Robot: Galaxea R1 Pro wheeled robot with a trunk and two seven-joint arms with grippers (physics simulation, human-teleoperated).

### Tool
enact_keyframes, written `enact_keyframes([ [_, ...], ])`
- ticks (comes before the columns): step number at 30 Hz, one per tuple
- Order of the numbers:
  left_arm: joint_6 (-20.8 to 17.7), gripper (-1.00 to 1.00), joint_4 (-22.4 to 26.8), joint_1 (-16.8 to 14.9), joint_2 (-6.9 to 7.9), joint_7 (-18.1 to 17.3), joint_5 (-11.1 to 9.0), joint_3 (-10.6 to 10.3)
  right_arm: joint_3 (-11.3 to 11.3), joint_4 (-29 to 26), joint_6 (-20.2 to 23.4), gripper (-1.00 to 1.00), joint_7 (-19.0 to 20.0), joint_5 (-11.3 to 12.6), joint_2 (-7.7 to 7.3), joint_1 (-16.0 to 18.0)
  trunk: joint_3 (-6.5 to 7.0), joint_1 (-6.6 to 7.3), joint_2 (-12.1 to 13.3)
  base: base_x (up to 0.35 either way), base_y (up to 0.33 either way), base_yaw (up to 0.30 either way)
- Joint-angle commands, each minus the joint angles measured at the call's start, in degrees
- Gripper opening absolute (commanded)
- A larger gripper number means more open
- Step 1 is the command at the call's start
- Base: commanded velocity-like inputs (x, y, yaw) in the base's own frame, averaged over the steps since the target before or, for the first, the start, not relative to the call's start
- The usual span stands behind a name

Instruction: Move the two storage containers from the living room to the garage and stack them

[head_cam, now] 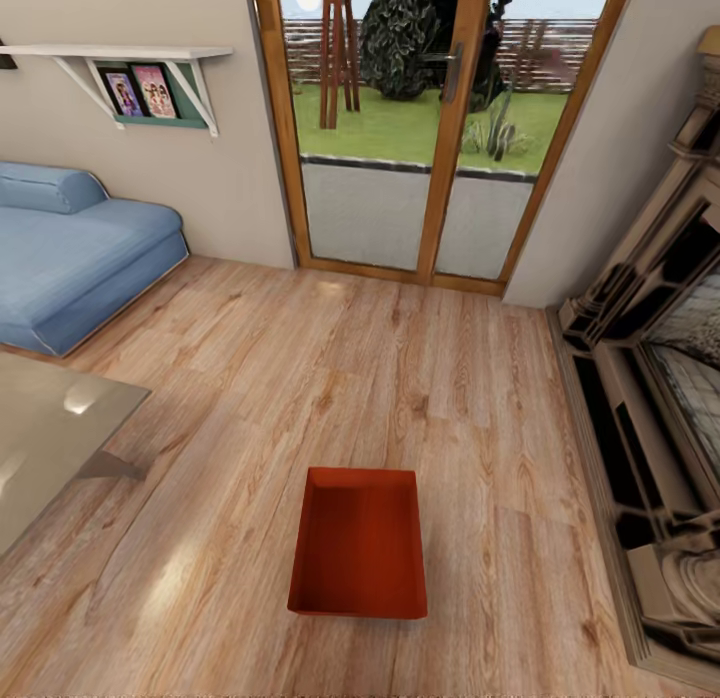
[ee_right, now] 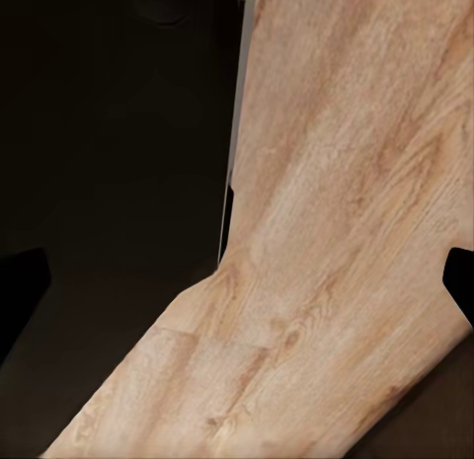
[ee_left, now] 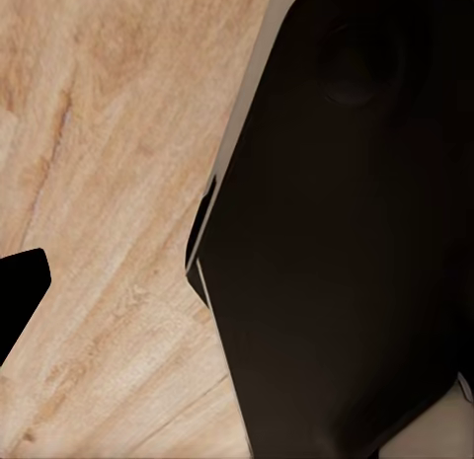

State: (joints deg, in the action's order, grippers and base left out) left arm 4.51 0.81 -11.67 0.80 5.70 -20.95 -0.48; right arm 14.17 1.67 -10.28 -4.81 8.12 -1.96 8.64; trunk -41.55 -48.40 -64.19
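Bright, soft daylight; floor (head_cam: 200, 558) glare

You see the light wood plank floor (head_cam: 300, 378) carrying one orange-red storage container (head_cam: 360, 543), open top up, near you. The blue sofa (head_cam: 80, 253) rests on it, with the fireplace (head_cam: 650, 378) opposite.

- A light wood plank floor (head_cam: 420, 378) with soft glare patches.
- Wood-framed glass doors (head_cam: 430, 128) opening onto a lawn and fence.
- A blue sofa (head_cam: 70, 258) against the beige wall (head_cam: 200, 178).
- A white shelf (head_cam: 130, 53) with framed pictures.
- A glass table (head_cam: 50, 428).
- A carved fireplace (head_cam: 660, 378).
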Motion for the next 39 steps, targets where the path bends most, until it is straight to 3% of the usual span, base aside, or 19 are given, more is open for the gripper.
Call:
enact_keyframes([
  [1, 0.2, 1.0, 0.0, 0.0, -0.01, 0.1, -0.2, -0.1, 0.5, 0.2, -0.4, 1.0, 0.0, 0.6, 0.02, 0.1, -0.13, 0.0, 0.0, 0.0, 0.0, 0.0],
  [39, 0.2, 1.0, 0.0, 0.0, -0.01, 0.1, -0.2, -0.1, 0.5, 0.2, -0.4, 1.0, 0.0, 0.6, 0.02, 0.1, -3.59, 0.0, 0.0, 0.0, 0.0, 0.0],
])
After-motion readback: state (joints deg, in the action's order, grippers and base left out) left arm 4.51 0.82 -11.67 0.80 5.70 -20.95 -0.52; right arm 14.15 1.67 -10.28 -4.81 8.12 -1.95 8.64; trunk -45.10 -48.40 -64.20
